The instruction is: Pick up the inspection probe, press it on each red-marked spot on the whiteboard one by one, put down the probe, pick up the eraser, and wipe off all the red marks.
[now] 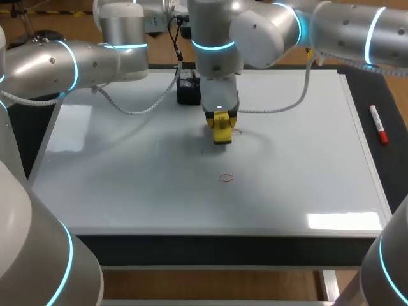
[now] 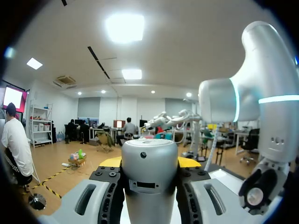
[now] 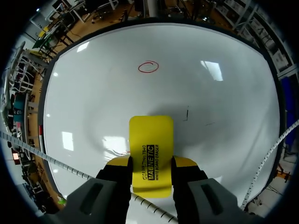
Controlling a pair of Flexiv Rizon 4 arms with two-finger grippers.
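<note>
Eraser [image 3: 150, 135] (yellow) clamped in right pincer [image 3: 151, 162], above whiteboard [image 3: 224, 121]; red circle [image 3: 148, 67] ahead; left pincer [image 2: 149, 162] grip unclear

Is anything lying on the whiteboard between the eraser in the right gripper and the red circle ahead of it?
Nothing visible does. Only bare whiteboard lies between the eraser, held in the right gripper, and the red circle; a small dark tick sits off to one side.
</note>
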